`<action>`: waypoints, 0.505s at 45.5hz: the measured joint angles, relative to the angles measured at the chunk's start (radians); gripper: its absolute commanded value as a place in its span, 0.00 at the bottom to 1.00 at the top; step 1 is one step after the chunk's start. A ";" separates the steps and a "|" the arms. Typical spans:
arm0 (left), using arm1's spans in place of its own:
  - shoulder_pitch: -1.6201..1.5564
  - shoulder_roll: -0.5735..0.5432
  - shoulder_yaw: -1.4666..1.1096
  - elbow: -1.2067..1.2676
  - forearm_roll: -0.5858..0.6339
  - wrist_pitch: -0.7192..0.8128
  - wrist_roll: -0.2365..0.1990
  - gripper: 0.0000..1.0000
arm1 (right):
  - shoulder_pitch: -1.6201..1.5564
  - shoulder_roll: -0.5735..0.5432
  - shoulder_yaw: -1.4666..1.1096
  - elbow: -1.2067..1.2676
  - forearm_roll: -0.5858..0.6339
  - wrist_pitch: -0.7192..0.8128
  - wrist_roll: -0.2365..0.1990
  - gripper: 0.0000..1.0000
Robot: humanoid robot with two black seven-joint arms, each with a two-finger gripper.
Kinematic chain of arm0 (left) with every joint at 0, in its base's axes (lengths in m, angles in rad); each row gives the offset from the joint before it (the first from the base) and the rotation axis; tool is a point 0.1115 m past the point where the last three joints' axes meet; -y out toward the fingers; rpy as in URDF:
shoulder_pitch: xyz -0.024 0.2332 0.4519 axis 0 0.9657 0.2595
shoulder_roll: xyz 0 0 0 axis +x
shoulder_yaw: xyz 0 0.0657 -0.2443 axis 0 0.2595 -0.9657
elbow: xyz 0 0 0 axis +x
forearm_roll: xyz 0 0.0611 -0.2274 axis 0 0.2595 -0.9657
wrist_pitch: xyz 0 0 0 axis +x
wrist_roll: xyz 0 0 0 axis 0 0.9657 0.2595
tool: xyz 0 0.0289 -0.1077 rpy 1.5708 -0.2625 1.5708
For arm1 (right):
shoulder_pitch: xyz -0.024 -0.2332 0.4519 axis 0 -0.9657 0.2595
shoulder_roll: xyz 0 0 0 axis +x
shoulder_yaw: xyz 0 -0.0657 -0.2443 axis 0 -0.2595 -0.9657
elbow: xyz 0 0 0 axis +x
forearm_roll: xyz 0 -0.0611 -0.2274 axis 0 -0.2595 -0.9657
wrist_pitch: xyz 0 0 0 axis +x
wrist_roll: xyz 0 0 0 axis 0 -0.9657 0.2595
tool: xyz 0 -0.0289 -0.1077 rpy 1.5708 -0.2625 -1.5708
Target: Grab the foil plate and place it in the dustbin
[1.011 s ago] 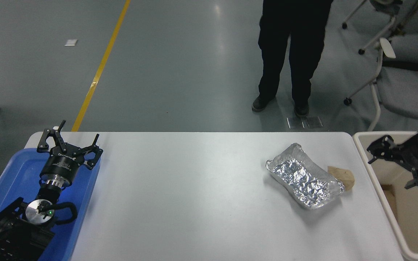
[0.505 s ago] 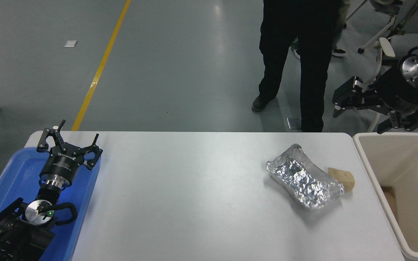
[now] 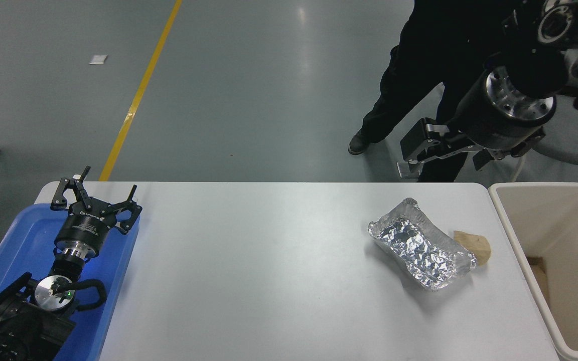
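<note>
The foil plate, crinkled silver and oblong, lies on the white table at the right, tilted diagonally. The cream dustbin stands just off the table's right edge. My right gripper hangs high above the table's far right edge, well above and behind the plate, with its fingers spread and nothing in them. My left gripper is parked open over the blue tray at the lower left.
A small tan crumpled lump touches the plate's right end. A blue tray lies at the table's left. A person in dark clothes stands beyond the far edge, behind my right arm. Something brown lies inside the bin.
My right arm has risen out of the dustbin area and swung up and left, now over the table's far right edge. The person has shifted to the right. The plate has not moved.
</note>
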 measured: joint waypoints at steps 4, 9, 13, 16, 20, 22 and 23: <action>0.000 0.000 0.000 0.000 0.000 0.000 0.000 0.99 | -0.014 0.004 0.005 -0.004 -0.010 -0.028 0.000 1.00; 0.000 0.000 0.000 0.000 0.000 0.000 0.000 0.99 | -0.049 0.008 0.011 -0.014 -0.028 -0.096 0.000 0.99; 0.000 0.000 0.000 0.000 0.000 0.000 0.000 0.99 | -0.087 0.011 0.018 -0.021 -0.062 -0.142 -0.001 0.94; 0.001 0.000 0.000 0.000 0.000 0.000 0.000 0.99 | -0.133 0.012 0.035 -0.028 -0.113 -0.173 0.000 0.89; 0.001 0.000 0.000 0.000 0.000 0.000 -0.001 0.99 | -0.207 0.012 0.069 -0.037 -0.188 -0.213 0.000 0.89; 0.001 0.000 0.000 0.000 0.000 0.000 -0.001 0.99 | -0.253 0.011 0.087 -0.039 -0.239 -0.237 0.002 0.89; 0.001 0.000 -0.001 0.000 0.000 0.000 -0.001 0.99 | -0.272 0.010 0.094 -0.042 -0.259 -0.246 0.002 0.89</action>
